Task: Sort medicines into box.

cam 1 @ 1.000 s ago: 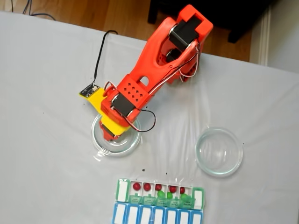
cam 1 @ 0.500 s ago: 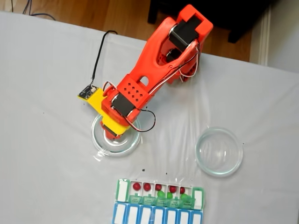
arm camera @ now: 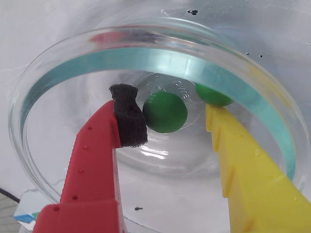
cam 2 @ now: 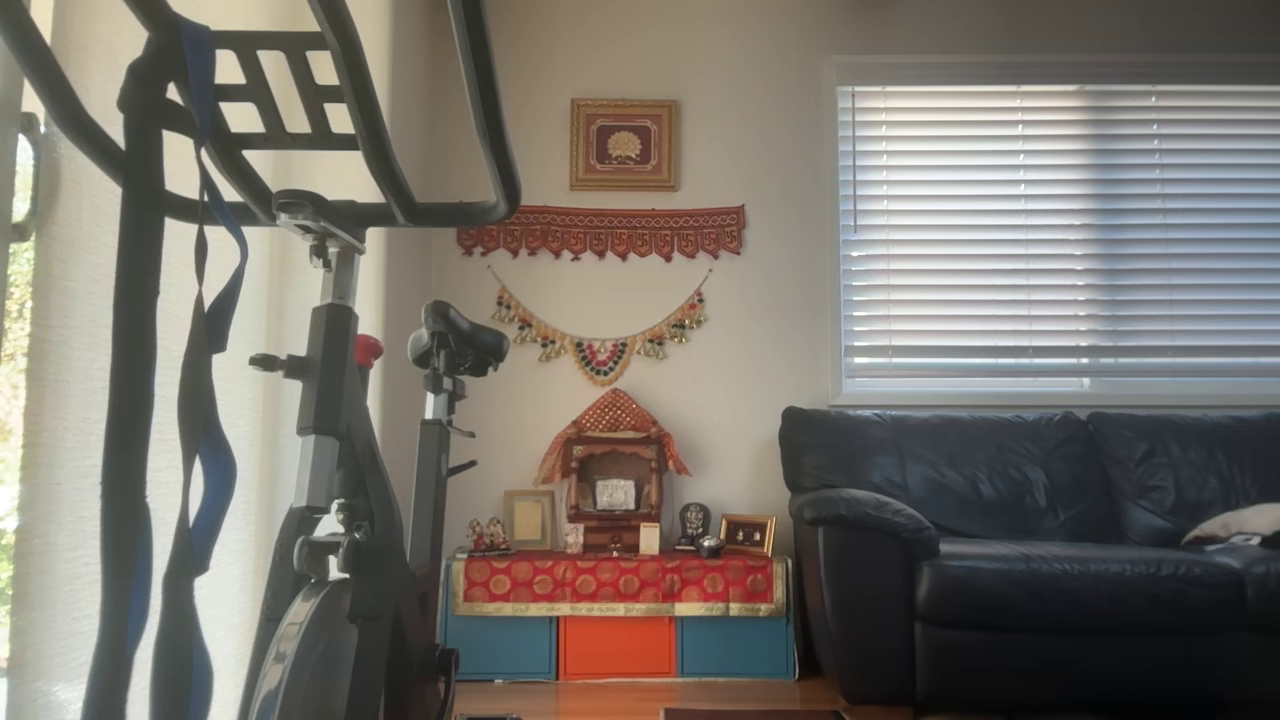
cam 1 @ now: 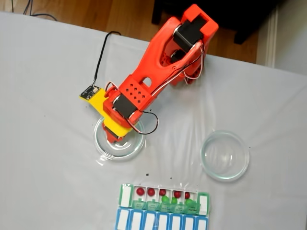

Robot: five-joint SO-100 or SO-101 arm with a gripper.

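In the wrist view the gripper [arm camera: 167, 114] hangs spread wide inside a glass dish [arm camera: 58, 77]; a green ball [arm camera: 164, 112] lies between its fingertips, touching only the red one's black pad; the box [cam 1: 163, 199] sits well below on the bench [cam 1: 48, 182].

The arm [cam 1: 163, 62] is built of bright orange-red plastic links, blocky and rounded at the joints, with black servo bodies set into them. One flat link carries a grid of small round holes. Thin white and red wires loop along its far-right side, and a black cable curls out near the wrist. A small dark circuit board sits at the left on a yellow bracket, with a thin black lead running away from it. In the wrist view the claw [arm camera: 172, 114] has one red finger tipped with a black foam pad and dotted with small dimples, and one yellow finger with a stepped, toothed inner edge.
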